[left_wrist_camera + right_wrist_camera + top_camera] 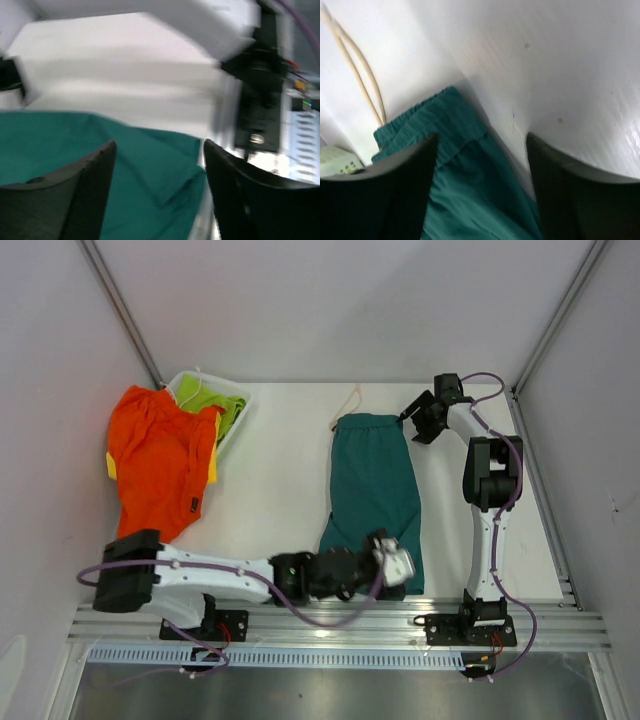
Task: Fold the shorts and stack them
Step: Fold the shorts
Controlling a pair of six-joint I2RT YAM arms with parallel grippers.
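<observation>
Top external view: nearest the arm bases, the left fingers (393,562) hang over the near hem end of the teal shorts (372,485). The left wrist view shows them spread well apart, with teal cloth lying loose beneath the gap and nothing pinched. The teal shorts lie flat on the desk (280,470), right of its middle, as a narrow strip running away from the bases, hems near and elastic waistband far. At the waistband's right corner are the right fingers (420,422), just beside the cloth. In the right wrist view they too stand wide apart and hold nothing, the waistband showing between them. A pale drawstring (350,400) trails past the waistband on the bare desk. Well apart on the left lie the rumpled orange shorts (160,455), with a yellow pair (212,468) peeking from under their edge. At the far left corner a white bin (241,398) holds a lime-green pair (208,398).
</observation>
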